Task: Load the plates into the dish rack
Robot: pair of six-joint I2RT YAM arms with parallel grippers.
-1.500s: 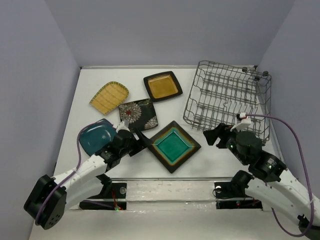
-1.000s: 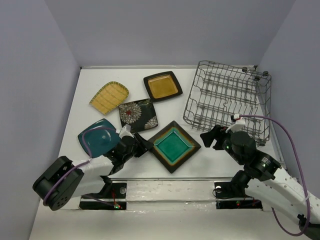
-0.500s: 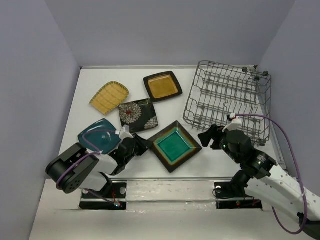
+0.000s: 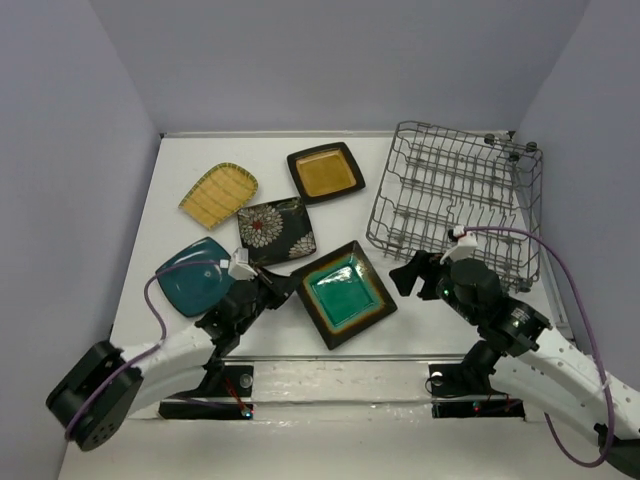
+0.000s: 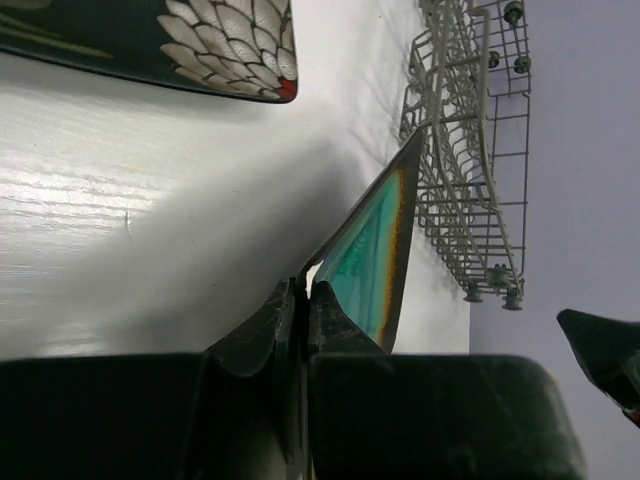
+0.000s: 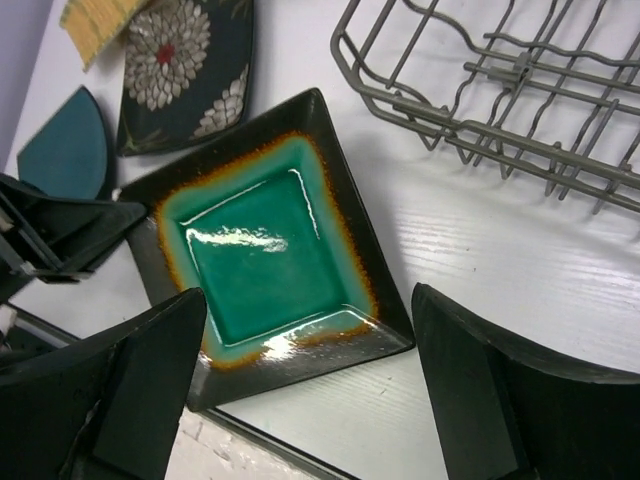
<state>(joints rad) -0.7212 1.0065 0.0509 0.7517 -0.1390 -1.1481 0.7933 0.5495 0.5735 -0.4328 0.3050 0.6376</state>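
The teal plate with a brown rim [image 4: 343,292] lies at the front middle of the table. My left gripper [image 4: 283,287] is shut on its left corner. In the left wrist view the jaws [image 5: 303,288] pinch the rim and the plate [image 5: 375,260] slants up from them. My right gripper [image 4: 410,272] hovers open just right of this plate, and in its wrist view the fingers [image 6: 308,295] straddle the plate's near corner [image 6: 262,262] without touching. The dish rack [image 4: 455,200] stands at the back right with nothing in it.
The other plates lie flat on the left half: yellow-tan gridded [image 4: 219,193], amber [image 4: 325,172], black floral [image 4: 276,230] and dark teal [image 4: 197,275] by my left arm. The rack's near corner [image 6: 480,110] is close behind my right gripper.
My left gripper has closed on the teal plate's left corner, and the plate has turned and shifted slightly left. My right gripper has drifted left toward the plate and opened wider.
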